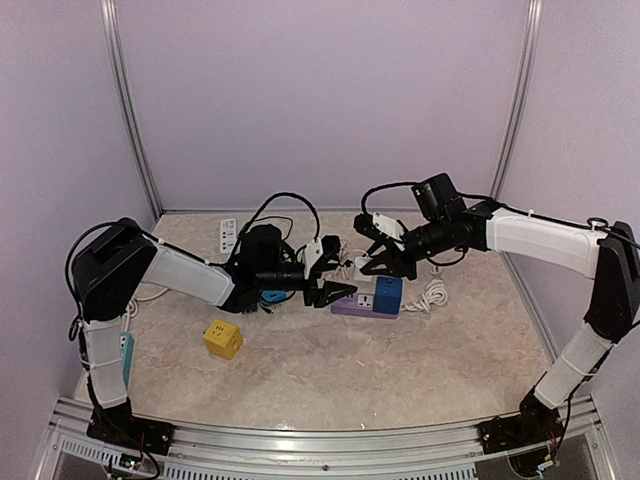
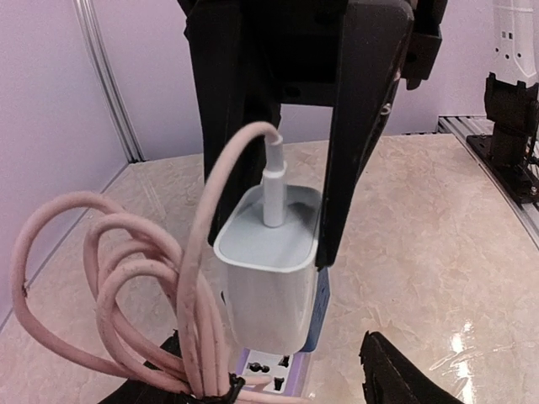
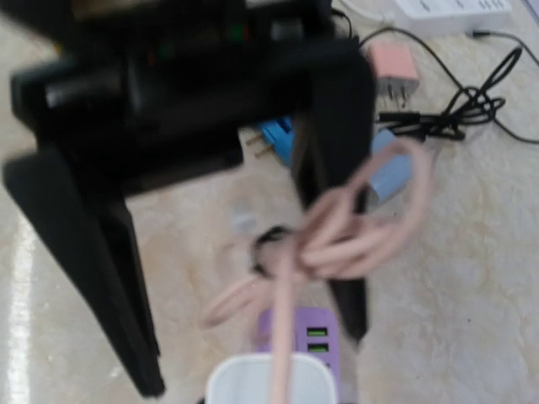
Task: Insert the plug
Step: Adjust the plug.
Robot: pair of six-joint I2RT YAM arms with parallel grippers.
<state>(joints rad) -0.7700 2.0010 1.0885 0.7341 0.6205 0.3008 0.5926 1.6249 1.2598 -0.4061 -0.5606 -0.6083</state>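
The right gripper (image 1: 383, 265) has its jaws clamped on the white charger (image 2: 269, 278) above the purple power strip (image 2: 268, 367); the left gripper (image 1: 325, 288) has its jaws apart. Keep the charger upright; press straight down.

The left arm (image 1: 190, 275) and right arm (image 1: 540, 240) each pair white tubular links with bulky black joint housings. Just behind the right gripper (image 1: 382, 266) sits a boxy black camera (image 1: 438, 195), thin black cables (image 1: 390, 185) looping from it. The left gripper (image 1: 322, 293) has black fingers (image 2: 396, 379) tapering to blunt points
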